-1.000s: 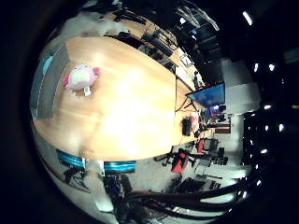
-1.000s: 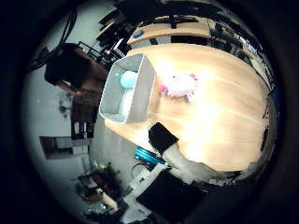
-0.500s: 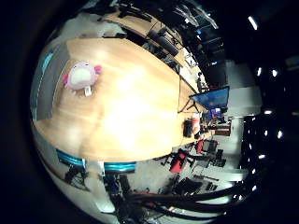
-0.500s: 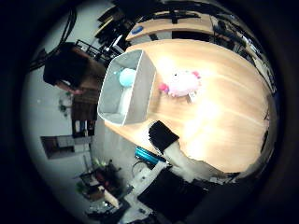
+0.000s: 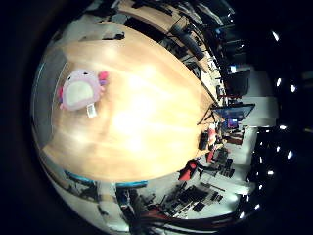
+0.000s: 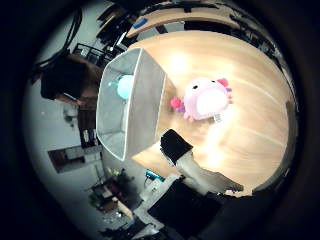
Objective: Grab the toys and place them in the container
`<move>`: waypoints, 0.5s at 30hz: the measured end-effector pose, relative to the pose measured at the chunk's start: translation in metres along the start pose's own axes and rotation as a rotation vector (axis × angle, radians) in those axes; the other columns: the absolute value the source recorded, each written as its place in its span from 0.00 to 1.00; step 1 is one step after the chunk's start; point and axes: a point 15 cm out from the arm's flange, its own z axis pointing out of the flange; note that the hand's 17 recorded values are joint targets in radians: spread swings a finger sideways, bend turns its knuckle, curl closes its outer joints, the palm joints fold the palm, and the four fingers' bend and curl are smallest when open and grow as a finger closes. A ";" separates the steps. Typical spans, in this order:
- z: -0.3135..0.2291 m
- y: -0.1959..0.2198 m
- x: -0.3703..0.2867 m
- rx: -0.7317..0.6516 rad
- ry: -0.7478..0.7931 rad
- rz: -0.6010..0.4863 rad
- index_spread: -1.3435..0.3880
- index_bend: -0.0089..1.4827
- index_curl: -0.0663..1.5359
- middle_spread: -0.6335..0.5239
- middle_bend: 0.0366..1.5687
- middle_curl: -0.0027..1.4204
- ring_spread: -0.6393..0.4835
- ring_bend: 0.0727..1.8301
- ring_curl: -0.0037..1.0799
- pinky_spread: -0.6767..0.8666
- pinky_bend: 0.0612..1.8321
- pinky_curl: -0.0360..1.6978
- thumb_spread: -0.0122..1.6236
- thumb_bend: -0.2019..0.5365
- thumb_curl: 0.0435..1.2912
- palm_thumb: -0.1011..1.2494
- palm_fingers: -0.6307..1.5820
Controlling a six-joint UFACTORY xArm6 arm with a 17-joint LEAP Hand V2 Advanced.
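Note:
A pink and white plush toy (image 6: pixel 207 98) lies on the wooden table (image 6: pixel 250 70), beside a grey rectangular container (image 6: pixel 133 105). A teal toy (image 6: pixel 124 87) lies inside the container. The little finger side view shows the same plush toy (image 5: pixel 80 90) on the table with the container's wall (image 5: pixel 41 98) beside it. Part of my hand (image 6: pixel 195 165), black and white, reaches in over the table edge in the thumb side view. My hand is above the table, away from the toy.
The table (image 5: pixel 156 108) is long and rectangular. Chairs and desks with a blue screen (image 5: pixel 240 113) stand in the room beyond it. Dark equipment (image 6: pixel 65 75) stands on the floor past the container.
The plush toy and the container fill more of both views than before, so the hand has come closer to them. The toy itself lies where it was.

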 end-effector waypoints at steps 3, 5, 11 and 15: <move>0.023 -0.008 0.000 -0.031 -0.004 -0.002 0.54 0.12 0.24 0.46 0.15 0.27 0.50 0.39 0.23 0.57 0.59 0.07 0.62 0.24 0.19 0.33 0.41; 0.039 -0.014 0.000 -0.048 -0.006 -0.002 0.54 0.12 0.24 0.46 0.15 0.27 0.50 0.40 0.23 0.57 0.59 0.07 0.62 0.24 0.19 0.33 0.40; 0.073 -0.033 0.001 -0.043 -0.007 0.000 0.54 0.12 0.23 0.45 0.15 0.27 0.49 0.40 0.23 0.56 0.59 0.06 0.63 0.24 0.19 0.34 0.40; 0.092 -0.032 0.000 -0.081 -0.010 0.005 0.54 0.12 0.23 0.45 0.15 0.27 0.49 0.41 0.23 0.55 0.60 0.06 0.63 0.24 0.19 0.35 0.40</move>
